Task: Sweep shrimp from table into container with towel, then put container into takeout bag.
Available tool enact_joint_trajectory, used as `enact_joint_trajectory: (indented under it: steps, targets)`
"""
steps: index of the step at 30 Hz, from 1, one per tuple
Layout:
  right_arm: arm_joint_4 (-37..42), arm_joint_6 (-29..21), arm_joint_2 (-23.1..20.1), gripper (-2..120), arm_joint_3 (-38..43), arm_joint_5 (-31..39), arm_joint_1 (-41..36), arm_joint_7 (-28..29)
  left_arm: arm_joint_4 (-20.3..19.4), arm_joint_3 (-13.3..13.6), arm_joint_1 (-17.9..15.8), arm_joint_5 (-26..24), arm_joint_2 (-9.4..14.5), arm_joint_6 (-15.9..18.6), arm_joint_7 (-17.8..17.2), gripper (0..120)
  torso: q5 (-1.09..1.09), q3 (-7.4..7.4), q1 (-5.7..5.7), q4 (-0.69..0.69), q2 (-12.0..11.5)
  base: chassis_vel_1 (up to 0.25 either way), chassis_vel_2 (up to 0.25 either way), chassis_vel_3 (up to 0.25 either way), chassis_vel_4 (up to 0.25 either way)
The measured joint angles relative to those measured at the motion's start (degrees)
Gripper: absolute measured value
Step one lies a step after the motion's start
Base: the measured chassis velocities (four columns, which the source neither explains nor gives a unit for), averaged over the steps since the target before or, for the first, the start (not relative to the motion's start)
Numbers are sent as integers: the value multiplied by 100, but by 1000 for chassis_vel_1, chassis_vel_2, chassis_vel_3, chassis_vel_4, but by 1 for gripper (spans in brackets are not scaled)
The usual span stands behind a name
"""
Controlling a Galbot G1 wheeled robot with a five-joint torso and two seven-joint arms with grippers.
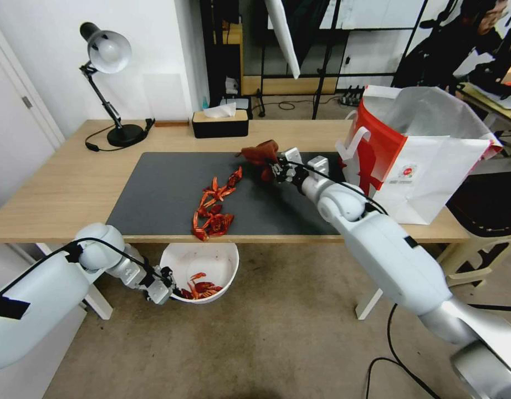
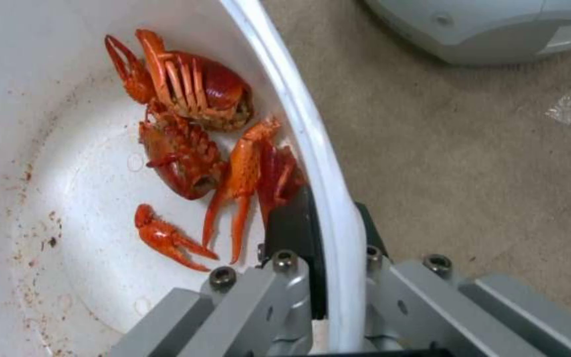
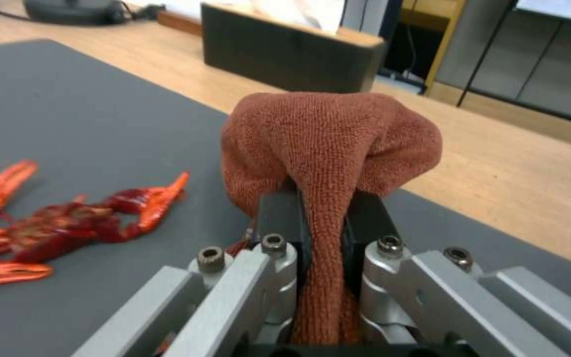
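Your right gripper (image 1: 274,166) is reaching out over the far part of the dark grey rectangular mat (image 1: 156,194) on the long light-wood table (image 1: 56,194). Its fingers (image 3: 279,218) are pressed together on the small rust-brown soft towel (image 3: 332,144), which is bunching up into a rounded lump beyond the tips while a narrow fold is running back between the two pads.

The small bright red-orange shrimp pieces (image 1: 214,208) are lying in a loose line on the mat, from near the towel down to the table's near edge, where the densest clump is sitting. The nearest piece is lying just beside the towel, on your left of it.

Your left gripper (image 1: 168,284) is hanging below the table's near edge, over the carpet. It is pinching the wide rim of the round white plastic container (image 1: 225,274), one finger (image 2: 295,233) inside the wall and the other outside. The container is sitting under the edge, directly below the clump of shrimp, and it is already holding several pieces (image 2: 196,144) gathered against the wall near the gripper, with reddish specks across its floor.

The large white paper takeout bag with the red side panel (image 1: 427,160) is standing upright and open at the right end of the table, just beside your right arm. A black tissue box (image 1: 219,124) and a black desk lamp (image 1: 108,83) are standing along the far edge.
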Motion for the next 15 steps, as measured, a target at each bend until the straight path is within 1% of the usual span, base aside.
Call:
enact_joint_trajectory:
  steps: [4, 6, 7, 10, 11, 15]
  targets:
    - [-188, -103, 78, 5, -71, 42, 101, -145, -9, -26, 46, 0, 1, -11, 0, 0, 0, 0, 0, 0, 0, 0, 0, 0, 0]
    - [-286, -191, 84, 5, -143, 68, 147, -496, -9, -43, 67, -1, 13, -22, -2, 0, 0, 0, 0, 0, 0, 0, 0, 0, 0]
    - [-286, -191, 84, 5, -143, 68, 147, -496, -9, -43, 67, -1, 13, -22, -2, 0, 0, 0, 0, 0, 0, 0, 0, 0, 0]
    - [-304, -185, 22, 5, -260, 83, 150, -866, 7, -51, 60, -7, 21, -29, -9, 0, 1, 0, 0, 0, 0, 0, 0, 0, 0]
    - [-304, -185, 22, 5, -260, 83, 150, -866, 7, -51, 60, -7, 21, -29, -9, 0, 1, 0, 0, 0, 0, 0, 0, 0, 0]
    - [-222, -92, -102, 5, -386, 107, 99, -1301, 17, -52, 27, -14, 29, -32, -14, 0, 1, 0, 0, 0, 0, 0, 0, 0, 0]
